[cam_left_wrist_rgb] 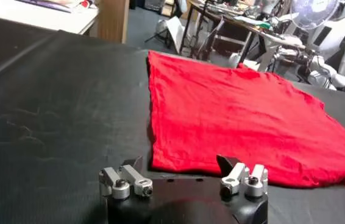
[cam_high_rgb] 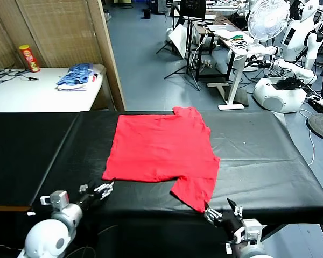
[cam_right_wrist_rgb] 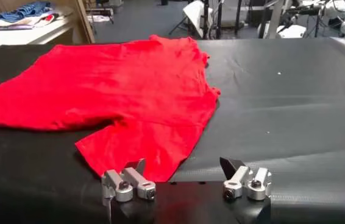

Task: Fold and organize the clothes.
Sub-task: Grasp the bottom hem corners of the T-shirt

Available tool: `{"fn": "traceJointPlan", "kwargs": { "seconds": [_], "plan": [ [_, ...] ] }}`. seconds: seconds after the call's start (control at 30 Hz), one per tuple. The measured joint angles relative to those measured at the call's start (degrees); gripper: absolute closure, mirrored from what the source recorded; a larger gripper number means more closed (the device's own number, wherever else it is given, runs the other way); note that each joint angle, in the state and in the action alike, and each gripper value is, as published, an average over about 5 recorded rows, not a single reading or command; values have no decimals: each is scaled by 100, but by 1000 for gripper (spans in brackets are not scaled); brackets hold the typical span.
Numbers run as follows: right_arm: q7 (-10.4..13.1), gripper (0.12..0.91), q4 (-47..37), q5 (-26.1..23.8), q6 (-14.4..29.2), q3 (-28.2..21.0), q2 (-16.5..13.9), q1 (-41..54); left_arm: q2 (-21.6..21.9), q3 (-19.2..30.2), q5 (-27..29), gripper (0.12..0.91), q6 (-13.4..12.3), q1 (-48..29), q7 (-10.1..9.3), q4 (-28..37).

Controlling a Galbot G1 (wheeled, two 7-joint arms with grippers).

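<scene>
Head view: nearest the camera, the left gripper (cam_high_rgb: 99, 190) and right gripper (cam_high_rgb: 219, 210) sit at the counter's (cam_high_rgb: 269, 161) near edge, both wide open and empty. The red T-shirt (cam_high_rgb: 159, 148) lies flat just ahead of them, its sleeve reaching toward the right gripper. Far beyond the left gripper are a blue pile (cam_high_rgb: 75, 77) and a can (cam_high_rgb: 28, 58).

Left wrist view: the hem lies just past the open fingers (cam_left_wrist_rgb: 127, 181), nothing between.

Right wrist view: the sleeve (cam_right_wrist_rgb: 145, 146) lies just beyond the fingers (cam_right_wrist_rgb: 128, 182).
</scene>
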Motion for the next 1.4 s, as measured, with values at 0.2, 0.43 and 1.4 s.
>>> {"fn": "traceJointPlan", "kwargs": {
  "seconds": [0.2,0.43,1.4],
  "plan": [
    [9,250,-192,-171,-15,-100,73,51,-65,86,105,232,-77,-144,24,193],
    [7,522,-407,-219,-4,-156,157,108,-111,199,160,428,-111,-350,-5,537],
    [-170,903,520,445,354,712,-251,-438,-35,-72,255,905,-17,736,-421,-815]
  ]
}}
